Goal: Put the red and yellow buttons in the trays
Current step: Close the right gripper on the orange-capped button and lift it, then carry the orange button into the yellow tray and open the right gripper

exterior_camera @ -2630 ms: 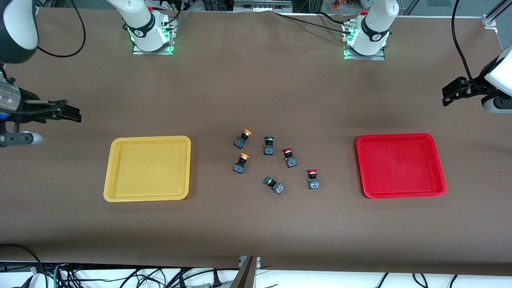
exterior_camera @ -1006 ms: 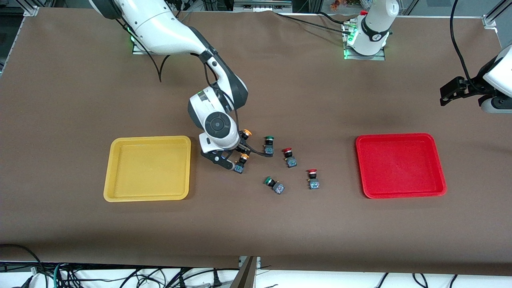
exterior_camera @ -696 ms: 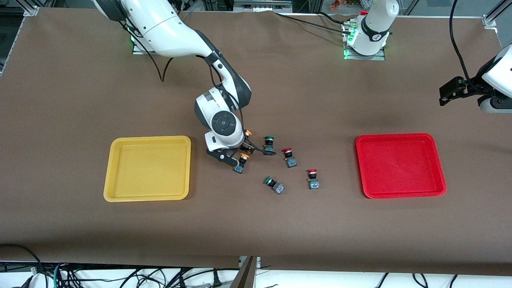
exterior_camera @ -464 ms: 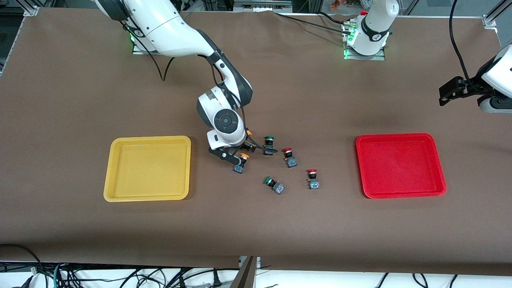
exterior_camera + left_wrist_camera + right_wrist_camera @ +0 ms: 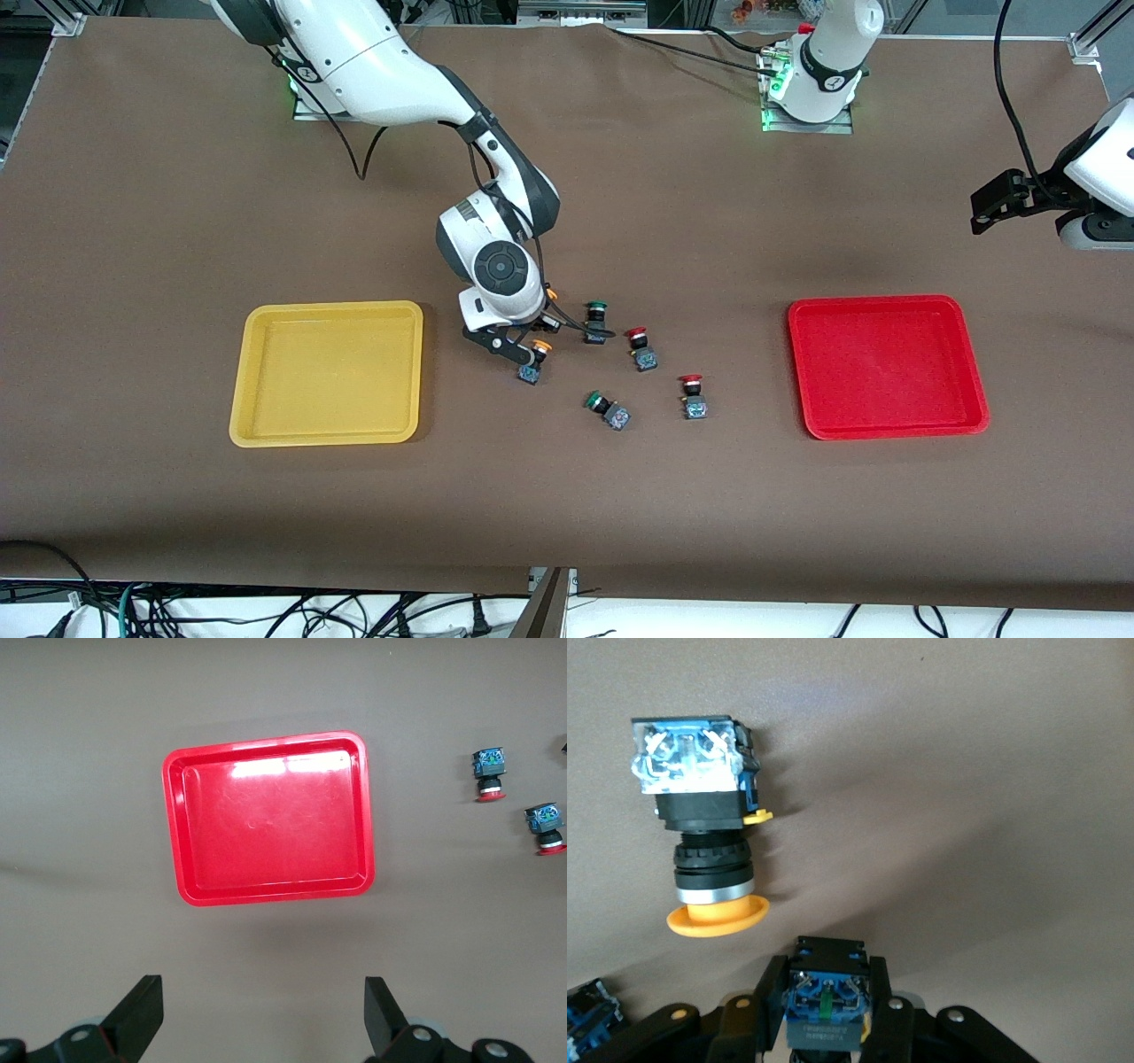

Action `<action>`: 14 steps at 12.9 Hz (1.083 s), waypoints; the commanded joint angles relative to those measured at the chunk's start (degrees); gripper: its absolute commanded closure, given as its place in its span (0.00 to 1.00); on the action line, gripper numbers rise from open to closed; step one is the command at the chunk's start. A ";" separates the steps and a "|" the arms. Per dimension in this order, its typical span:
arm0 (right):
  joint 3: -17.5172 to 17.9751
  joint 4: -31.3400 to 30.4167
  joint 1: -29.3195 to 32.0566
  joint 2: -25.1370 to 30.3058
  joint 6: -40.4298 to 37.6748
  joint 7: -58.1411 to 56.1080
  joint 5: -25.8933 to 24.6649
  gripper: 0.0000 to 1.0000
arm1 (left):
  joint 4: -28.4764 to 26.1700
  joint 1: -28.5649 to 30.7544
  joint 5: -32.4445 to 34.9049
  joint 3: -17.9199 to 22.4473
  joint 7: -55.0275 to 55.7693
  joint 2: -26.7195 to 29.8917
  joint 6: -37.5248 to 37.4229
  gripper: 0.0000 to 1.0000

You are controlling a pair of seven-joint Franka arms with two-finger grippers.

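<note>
My right gripper (image 5: 537, 321) is down at the table in the button cluster. It is shut on an orange-yellow-capped button (image 5: 824, 1005), whose bluish base sits between the fingers (image 5: 769, 1001). That button's cap (image 5: 551, 292) peeks out beside the wrist. The second yellow button (image 5: 534, 361) lies beside it, nearer the front camera, and also shows in the right wrist view (image 5: 700, 828). Two red buttons (image 5: 640, 347) (image 5: 693, 396) lie toward the red tray (image 5: 886, 368). The yellow tray (image 5: 328, 372) is empty. My left gripper (image 5: 1001, 204) waits open above the table, its camera over the red tray (image 5: 266, 828).
Two green-capped buttons (image 5: 595, 321) (image 5: 607, 409) lie among the others, one right beside my right gripper. The red buttons also show in the left wrist view (image 5: 489, 775) (image 5: 545, 826). Both trays are empty, one toward each end of the brown table.
My right arm swung in from its end of the table and came down on the farther yellow button, edging toward the green one. It has held still for the last half second. The buttons stay in place.
</note>
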State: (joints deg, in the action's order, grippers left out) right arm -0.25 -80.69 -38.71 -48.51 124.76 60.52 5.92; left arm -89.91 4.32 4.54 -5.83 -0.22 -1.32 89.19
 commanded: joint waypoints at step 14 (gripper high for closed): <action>-14.87 -3.33 21.37 6.06 -13.85 -54.51 0.58 1.00 | -0.62 -0.02 -1.11 -0.23 0.49 1.06 -0.33 0.00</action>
State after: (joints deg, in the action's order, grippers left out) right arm -15.80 -82.57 -20.39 -42.88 110.35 10.93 5.89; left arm -89.91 4.24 4.54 -5.98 -0.22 -1.32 89.19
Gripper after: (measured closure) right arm 0.595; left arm 0.000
